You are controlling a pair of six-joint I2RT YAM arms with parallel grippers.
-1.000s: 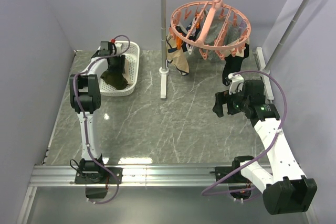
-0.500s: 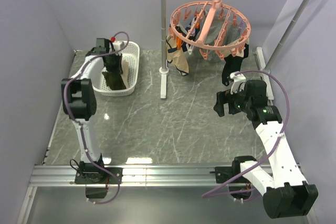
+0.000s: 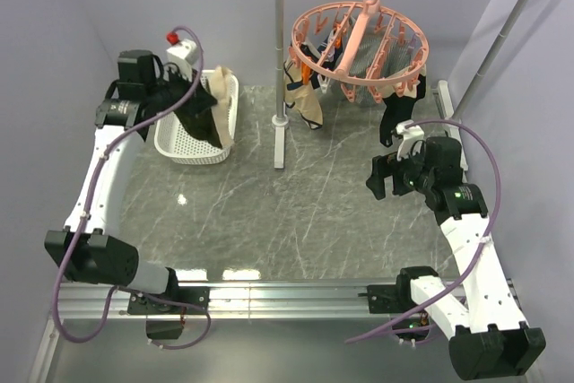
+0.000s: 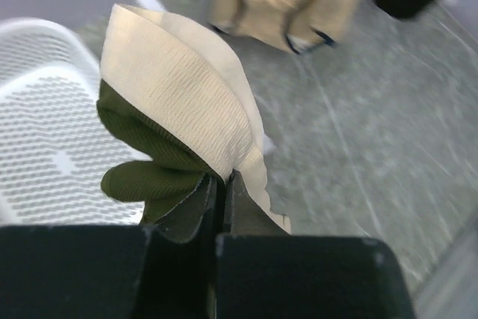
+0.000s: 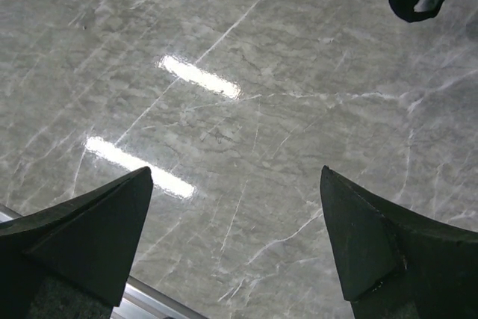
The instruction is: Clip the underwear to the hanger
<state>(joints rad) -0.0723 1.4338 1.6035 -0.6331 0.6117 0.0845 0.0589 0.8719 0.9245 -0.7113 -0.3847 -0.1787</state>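
Underwear point(image 3: 208, 118) hangs at the far left from the left gripper point(image 3: 186, 101), whose jaws are pressed together on a fold where the olive cloth meets the beige waistband (the wrist view shows the pinch plainly, left gripper point(image 4: 222, 184) nipping underwear point(image 4: 175, 102)). The garment droops roughly straight down from the pinch, waistband along its right side, over the right side of the white basket point(image 3: 179, 152); whether its lower end touches the basket I cannot tell.

Further right stands the post of the grey rail stand point(image 3: 280, 69), with a tan garment point(image 3: 305, 103) just beyond it. The hanger point(image 3: 359, 42) dangles from the rail, to the right of the pinched underwear and higher, so the carry probably has to run rightward and up, past the post, to reach a free peg.

A black garment point(image 3: 395, 116) hangs off the hanger's right side. Below it the right gripper point(image 3: 380, 177) hovers over the table point(image 3: 296, 213) with jaws spread wide and empty; it is the nearer arm to the hanger and looks well placed to steady a peg.
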